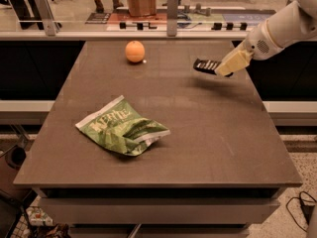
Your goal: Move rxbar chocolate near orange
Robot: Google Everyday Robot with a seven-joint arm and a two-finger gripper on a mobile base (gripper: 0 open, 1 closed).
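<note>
The rxbar chocolate (205, 65) is a small flat black bar with pale lettering, held in the air above the right side of the table. My gripper (227, 66) comes in from the upper right and is shut on the bar's right end. The orange (134, 51) is a round orange fruit that rests on the table at the far middle-left, well to the left of the bar.
A large green chip bag (123, 127) lies crumpled at the table's front left. The dark table (208, 133) has a glass barrier and a ledge behind its far edge. The white arm (277, 29) crosses the upper right corner.
</note>
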